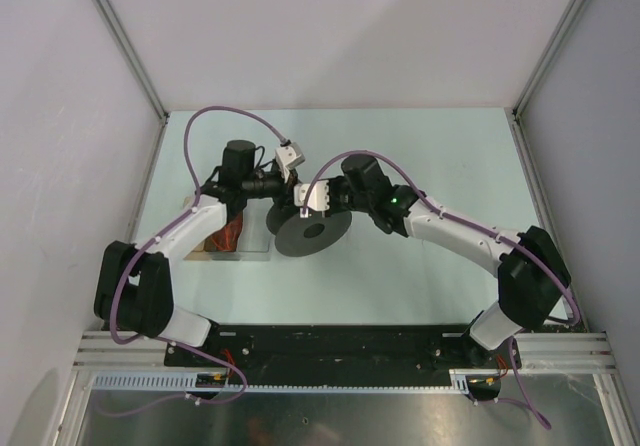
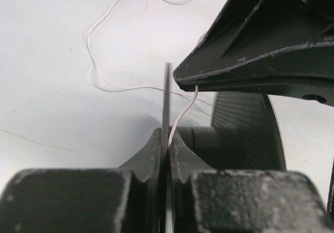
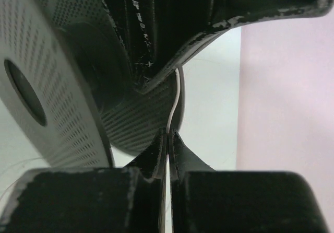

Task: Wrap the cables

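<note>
Both arms reach in from the near edge and bend toward each other over the middle of the table (image 1: 450, 156). The left arm (image 1: 190, 228) rises from its base and turns right at the wrist. The right arm (image 1: 450, 231) slants up and left. Their wrists meet just above the spool (image 1: 310, 234), and purple hoses (image 1: 230, 112) loop along each arm.

The spool is matt black plastic: two thin round flanges with a fine dotted grid, a smooth hub between them and a round centre hole. The table is pale and smooth. The gripper bodies are black, scuffed pale along their edges.

The left gripper (image 2: 167, 139) has its fingers (image 2: 151, 152) pressed almost together on one spool flange, seen edge-on as a thin dark strip. The cable (image 2: 182, 113), a very thin white thread, comes out of the same slot just beside that flange. It curves up to the underside of the right gripper, which hangs close above. More cable lies in loose loops on the table beyond.

In the right wrist view the right gripper (image 3: 169, 136) has its fingers (image 3: 182, 149) closed to a slit, pinching the cable. From there the cable rises in a short curve to the left gripper overhead, with the spool just to the left.
</note>
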`<state>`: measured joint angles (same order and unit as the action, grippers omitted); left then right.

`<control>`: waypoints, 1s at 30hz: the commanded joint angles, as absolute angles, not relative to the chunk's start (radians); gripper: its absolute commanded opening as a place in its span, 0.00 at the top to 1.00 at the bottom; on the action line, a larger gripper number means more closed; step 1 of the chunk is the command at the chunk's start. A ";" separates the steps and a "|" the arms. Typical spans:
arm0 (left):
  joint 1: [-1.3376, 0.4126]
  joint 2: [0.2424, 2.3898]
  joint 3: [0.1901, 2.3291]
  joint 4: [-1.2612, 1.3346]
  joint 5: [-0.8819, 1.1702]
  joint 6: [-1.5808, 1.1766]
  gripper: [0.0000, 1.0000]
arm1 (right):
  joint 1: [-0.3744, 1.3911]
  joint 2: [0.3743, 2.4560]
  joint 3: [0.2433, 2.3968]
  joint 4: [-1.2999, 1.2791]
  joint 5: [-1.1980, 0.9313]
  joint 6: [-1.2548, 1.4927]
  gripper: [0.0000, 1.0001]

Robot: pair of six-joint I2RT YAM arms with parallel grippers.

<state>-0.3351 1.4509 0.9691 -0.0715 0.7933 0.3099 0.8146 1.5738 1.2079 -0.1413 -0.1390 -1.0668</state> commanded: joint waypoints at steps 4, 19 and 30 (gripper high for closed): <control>-0.341 1.397 0.925 -0.006 0.758 0.366 1.00 | 0.800 1.578 1.227 -0.137 -0.130 -1.062 1.00; -0.287 1.367 0.890 -0.006 0.799 0.416 1.00 | 0.680 1.563 1.227 -0.193 -0.138 -1.053 1.00; -0.291 1.347 0.994 -0.006 0.800 0.342 1.00 | 0.606 1.544 1.228 -0.220 -0.204 -0.970 0.54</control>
<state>-0.3187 1.4044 0.9070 -0.0109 0.7963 0.3740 0.7048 1.5764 1.2087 -0.1589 -0.2886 -1.0248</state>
